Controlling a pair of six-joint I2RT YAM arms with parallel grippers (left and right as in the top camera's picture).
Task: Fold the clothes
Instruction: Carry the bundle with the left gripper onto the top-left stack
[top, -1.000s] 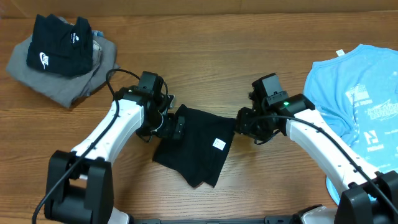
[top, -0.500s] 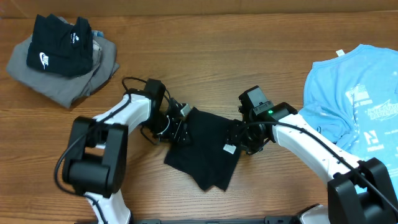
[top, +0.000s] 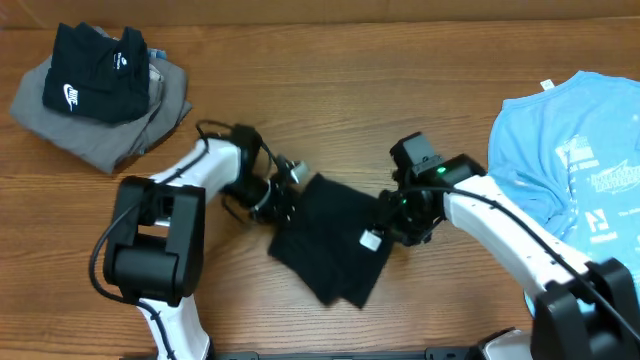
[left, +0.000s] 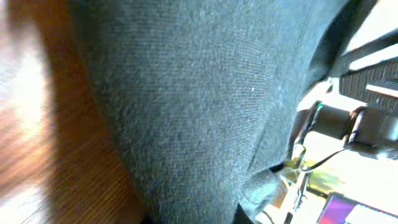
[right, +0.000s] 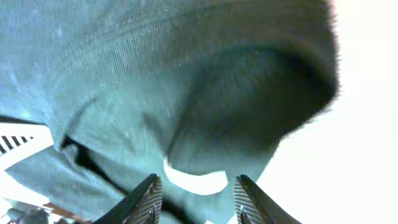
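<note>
T-shirt (top: 325, 245) lies mid-desk (top: 330, 90), toward the front edge. Left gripper (top: 283, 197) is at its left rear corner and right gripper (top: 392, 215) at its right edge, with the garment between them. Far left rear: logo garment (top: 90, 75) rests on folded garment (top: 110, 140). Printed shirt (top: 570, 160) lies at the right edge, well apart.

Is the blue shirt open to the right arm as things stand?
Likely yes: the blue shirt lies right beside that arm, with only bare table between. But the right gripper is at the black T-shirt, fingers apart, so it must swing away first.
</note>
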